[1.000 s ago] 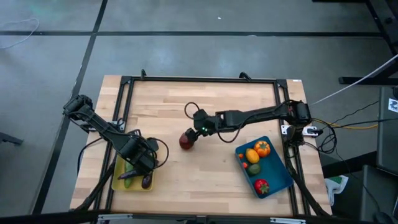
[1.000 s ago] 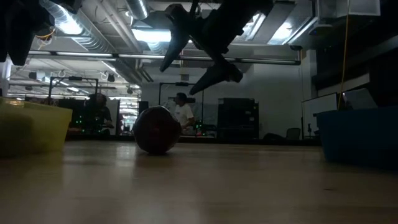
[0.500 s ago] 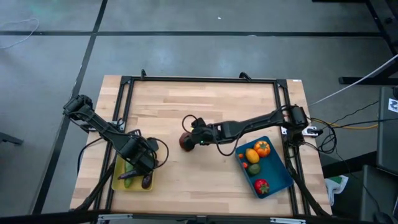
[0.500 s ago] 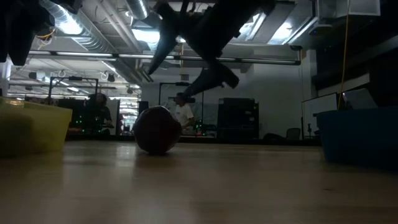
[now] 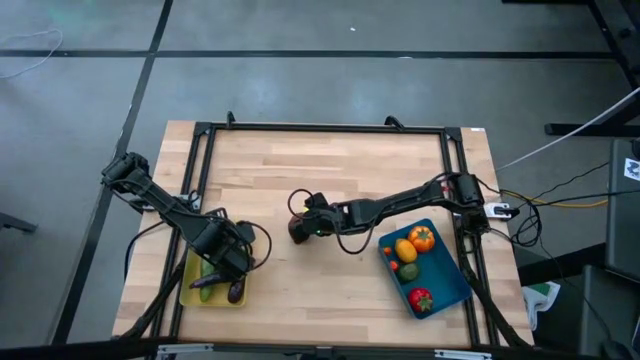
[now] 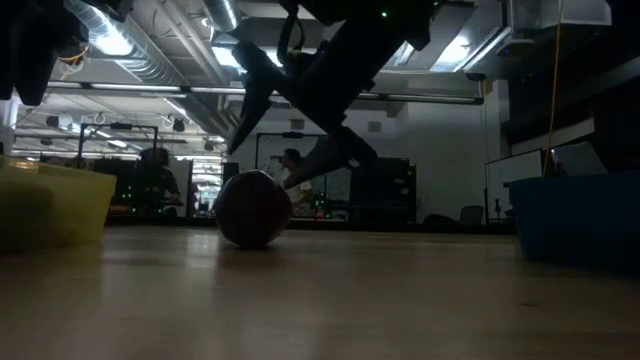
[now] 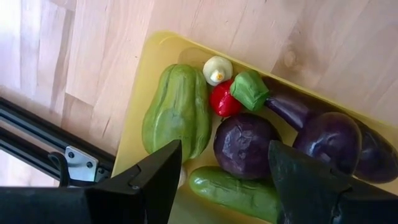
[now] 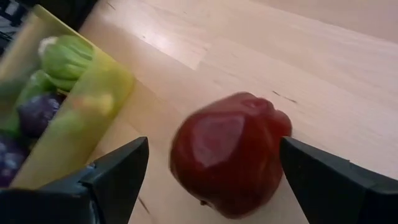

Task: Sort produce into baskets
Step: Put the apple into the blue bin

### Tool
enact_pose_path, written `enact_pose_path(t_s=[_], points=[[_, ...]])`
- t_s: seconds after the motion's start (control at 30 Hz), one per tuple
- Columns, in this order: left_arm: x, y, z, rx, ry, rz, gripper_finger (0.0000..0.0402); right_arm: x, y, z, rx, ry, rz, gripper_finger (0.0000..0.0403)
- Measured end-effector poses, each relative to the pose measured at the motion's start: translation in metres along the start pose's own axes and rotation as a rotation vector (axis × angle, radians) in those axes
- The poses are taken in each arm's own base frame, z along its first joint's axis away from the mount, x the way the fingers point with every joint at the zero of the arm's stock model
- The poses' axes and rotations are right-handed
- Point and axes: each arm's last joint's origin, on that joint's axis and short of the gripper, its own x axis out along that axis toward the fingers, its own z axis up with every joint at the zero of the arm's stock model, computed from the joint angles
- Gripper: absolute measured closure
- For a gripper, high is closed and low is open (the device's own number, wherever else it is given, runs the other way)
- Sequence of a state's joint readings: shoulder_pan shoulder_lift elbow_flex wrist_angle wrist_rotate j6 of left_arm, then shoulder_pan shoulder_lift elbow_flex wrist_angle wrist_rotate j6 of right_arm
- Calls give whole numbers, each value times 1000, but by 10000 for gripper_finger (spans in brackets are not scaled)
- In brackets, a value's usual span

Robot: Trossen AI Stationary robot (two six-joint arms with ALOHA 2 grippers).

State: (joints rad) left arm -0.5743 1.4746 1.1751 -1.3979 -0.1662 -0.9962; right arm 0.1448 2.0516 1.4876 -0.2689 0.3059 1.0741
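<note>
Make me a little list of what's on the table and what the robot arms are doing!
table: wooden
yellow basket: near left edge, holds vegetables, eggplants and cucumber among them
blue basket: near right side, holds orange and other fruit
apple: dark red, alone on the bare wood between baskets
right gripper: open, fingers either side of apple, not closed on it
left gripper: above yellow basket, fingers apart, holding nothing

Glossy red apple (image 8: 227, 155) on matt wooden table (image 8: 348, 81).
</note>
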Motion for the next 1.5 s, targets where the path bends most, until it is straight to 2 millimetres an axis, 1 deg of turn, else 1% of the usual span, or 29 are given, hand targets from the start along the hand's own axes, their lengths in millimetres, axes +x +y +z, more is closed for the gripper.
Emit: enact_pose_path(t_s=[0.2, 0.5, 0.87, 0.97, 1.2, 1.33, 1.5], points=[[0, 0, 0, 0, -4, 3, 167, 6, 2, -1, 12, -15, 26, 45], [0, 0, 1, 0, -17, 11, 167, 25, -7, -12, -2, -9, -25, 45], [0, 1, 1, 0, -27, 17, 167, 26, -8, -13, -37, 19, -25, 46], [0, 1, 1, -2, -28, 18, 167, 26, -8, -14, -42, 38, -26, 61], [0, 0, 1, -19, -28, 16, 167, 24, -14, -18, -103, 121, -67, 121], [0, 0, 1, -19, -29, 15, 167, 24, -15, -19, -120, 161, -58, 128], [0, -2, 2, -23, -42, -4, 167, 24, -14, -21, -117, 215, -31, 122]])
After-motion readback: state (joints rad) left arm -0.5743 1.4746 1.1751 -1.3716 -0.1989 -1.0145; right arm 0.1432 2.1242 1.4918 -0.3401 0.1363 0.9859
